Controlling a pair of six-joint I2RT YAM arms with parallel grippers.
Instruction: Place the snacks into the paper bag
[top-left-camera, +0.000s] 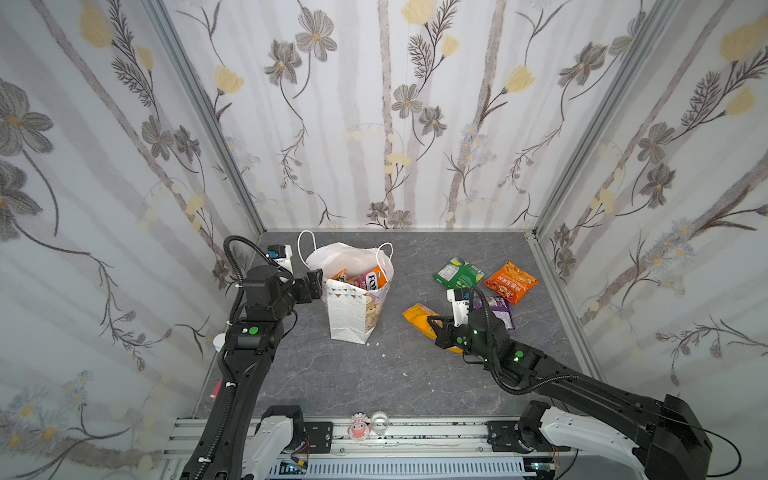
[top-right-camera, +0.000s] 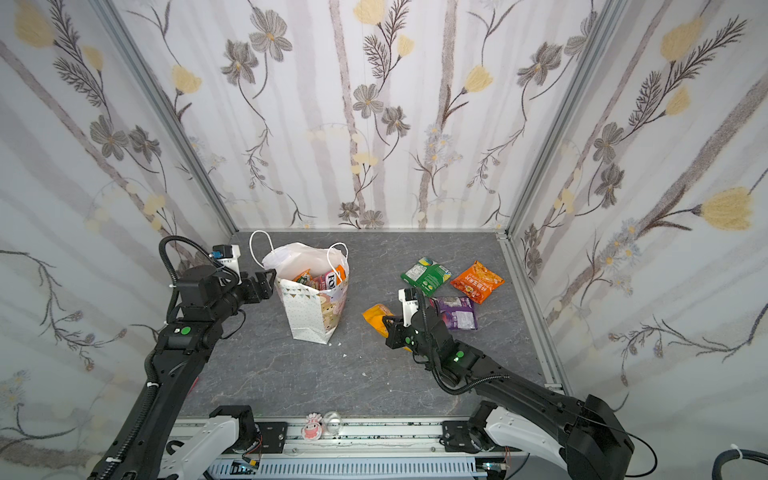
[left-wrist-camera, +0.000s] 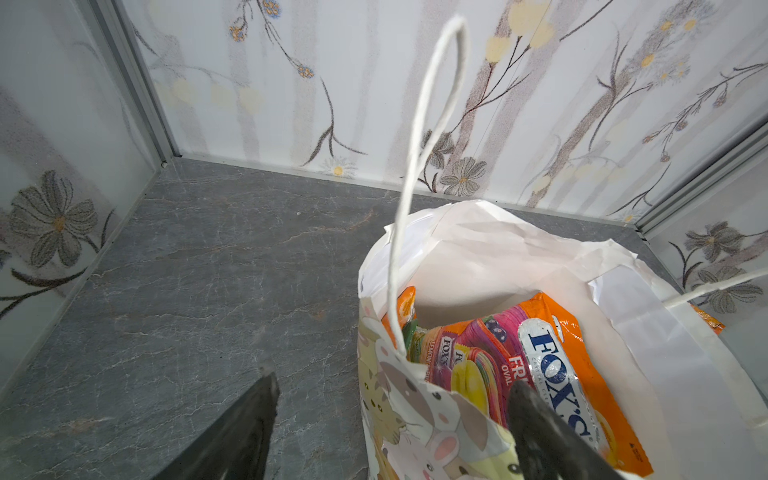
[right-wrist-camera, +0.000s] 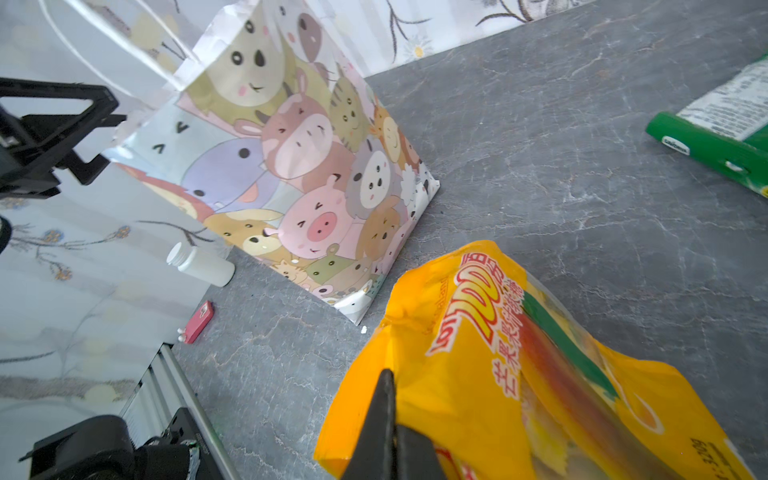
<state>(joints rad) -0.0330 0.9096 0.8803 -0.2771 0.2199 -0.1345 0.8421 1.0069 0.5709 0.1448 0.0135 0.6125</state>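
Standing upright on the grey marbled table (top-left-camera: 374, 374), left of the middle, the paper bag (top-left-camera: 349, 316) shows a dotted side with bunting in both top views and a pastel cartoon-animal front in the right wrist view (right-wrist-camera: 299, 158). Its mouth gapes, and several snacks stand inside. The largest is an orange-pink packet (left-wrist-camera: 552, 365) with "FOX'S" in blue on a silver band and "OVAL" beside it; a smaller "FOX'S" packet (left-wrist-camera: 446, 353) next to it reads "LEMON". The left gripper (top-left-camera: 318, 282) is at the bag's left rim with its jaws spread: one finger (left-wrist-camera: 249, 415) outside over the table, the other (left-wrist-camera: 536, 419) over the mouth, the printed wall between them. The right gripper (top-left-camera: 432, 322) is pressed together, pinching the edge of a yellow-orange packet (right-wrist-camera: 498, 353) printed with red Chinese characters, right of the bag. Beyond it on the table lie a green packet (top-left-camera: 457, 274), an orange chip bag (top-left-camera: 510, 282) with Chinese lettering, and a purple packet (top-left-camera: 498, 309), partly hidden by the arm.
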